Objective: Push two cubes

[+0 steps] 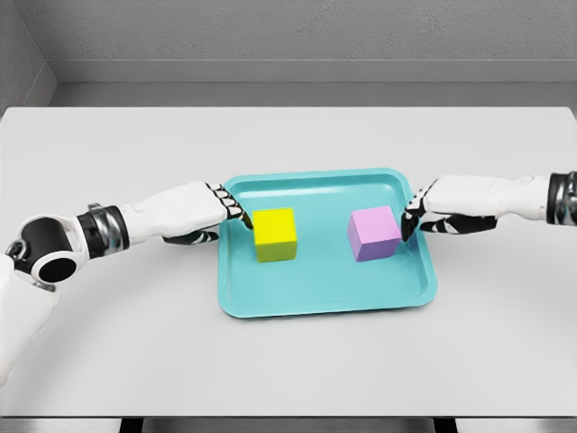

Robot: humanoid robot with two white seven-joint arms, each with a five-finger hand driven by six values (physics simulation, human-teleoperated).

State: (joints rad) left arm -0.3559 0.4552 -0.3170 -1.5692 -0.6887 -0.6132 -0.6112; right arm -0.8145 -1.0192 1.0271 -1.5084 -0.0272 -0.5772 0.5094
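Pressing my flat, empty left hand (216,214) at the yellow cube's (274,234) nine o'clock; my empty right hand (431,212) at the purple cube's (374,233) three o'clock, inside the teal tray (325,293).

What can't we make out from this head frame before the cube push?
- Left hand: fingertips hidden behind the tray rim and the yellow cube; contact unclear.
- Right hand: fingers too small to show whether they touch the purple cube.
- Right arm: cut off by the right edge.
- Far faces of both cubes: turned away from the camera.
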